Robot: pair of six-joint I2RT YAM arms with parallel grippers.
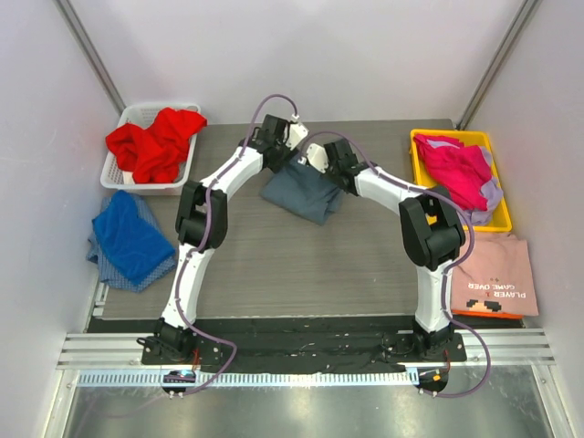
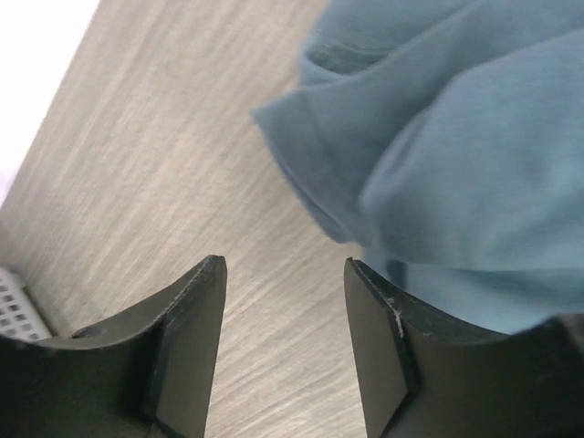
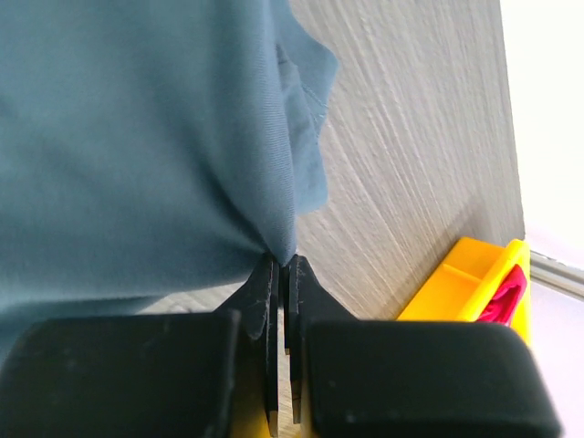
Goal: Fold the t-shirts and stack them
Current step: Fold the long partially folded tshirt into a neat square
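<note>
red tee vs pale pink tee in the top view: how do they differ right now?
1. The red t-shirt is a crumpled heap; the pale pink t-shirt lies folded flat.
2. Red sits in the white basket at far left; pink lies near right, outside the yellow bin.
3. Pink shows printed text; red shows no print.
Shared: no arm touches either; both arms are at the blue-grey t-shirt.
</note>
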